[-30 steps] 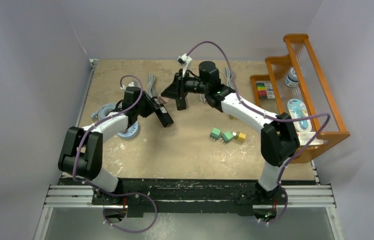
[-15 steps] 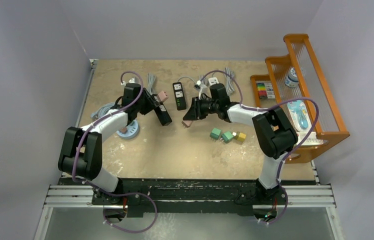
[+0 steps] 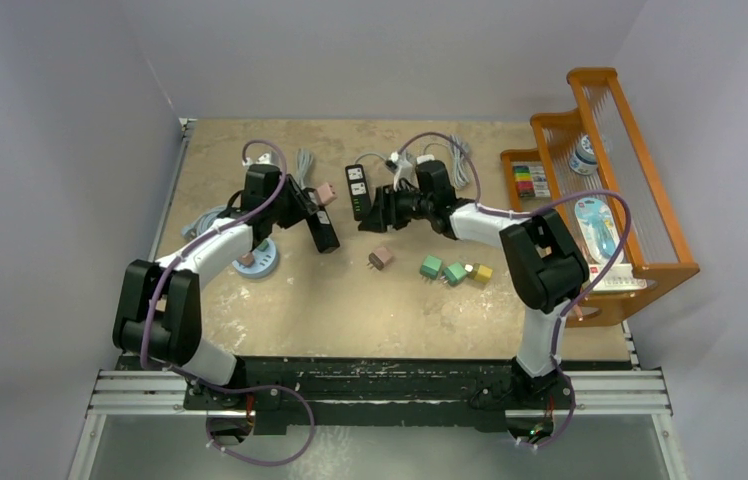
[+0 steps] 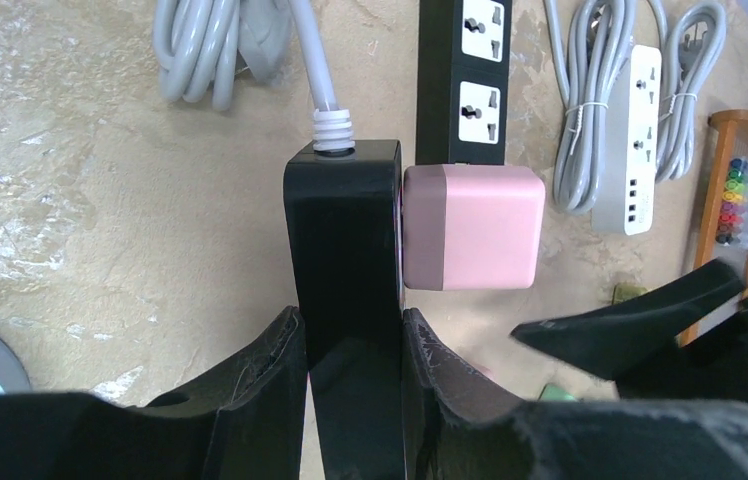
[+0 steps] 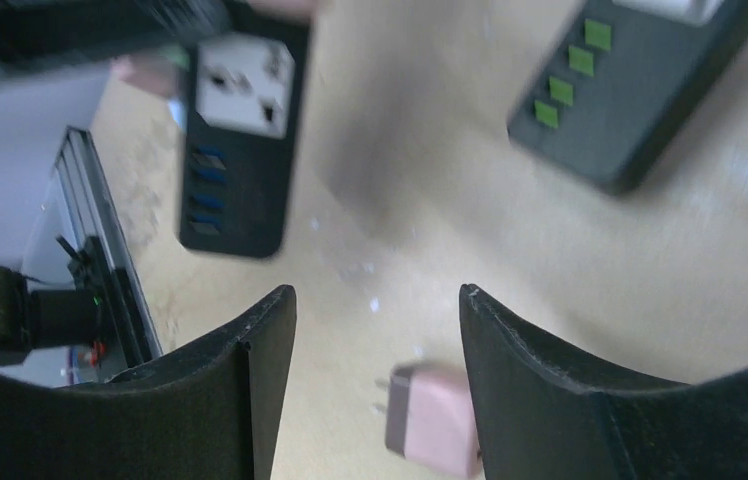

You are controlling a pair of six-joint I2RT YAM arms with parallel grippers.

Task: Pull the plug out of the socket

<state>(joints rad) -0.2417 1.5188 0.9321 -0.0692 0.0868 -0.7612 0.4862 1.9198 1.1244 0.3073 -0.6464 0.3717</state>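
My left gripper (image 3: 312, 214) is shut on a black power strip (image 3: 325, 232) and holds it above the table. In the left wrist view the strip (image 4: 345, 230) sits between my fingers (image 4: 272, 350), with a pink plug (image 4: 470, 240) seated in its right side. That plug also shows in the top view (image 3: 326, 192). A second pink plug (image 3: 381, 258) lies loose on the table. My right gripper (image 3: 370, 217) is open and empty just right of the held strip. In the right wrist view the loose plug (image 5: 435, 420) lies below my open gripper (image 5: 378, 300).
Another black power strip (image 3: 355, 190) and a white one (image 3: 428, 160) lie at the back with grey cable coils (image 3: 302, 160). Green and yellow plugs (image 3: 455, 272) lie right of the loose plug. A round blue power strip with plugs in it lies left. An orange rack (image 3: 605, 180) stands right.
My right gripper carried a pink plug down to the table, let it go and moved back toward the held strip. The left gripper kept the strip, shifting slightly.
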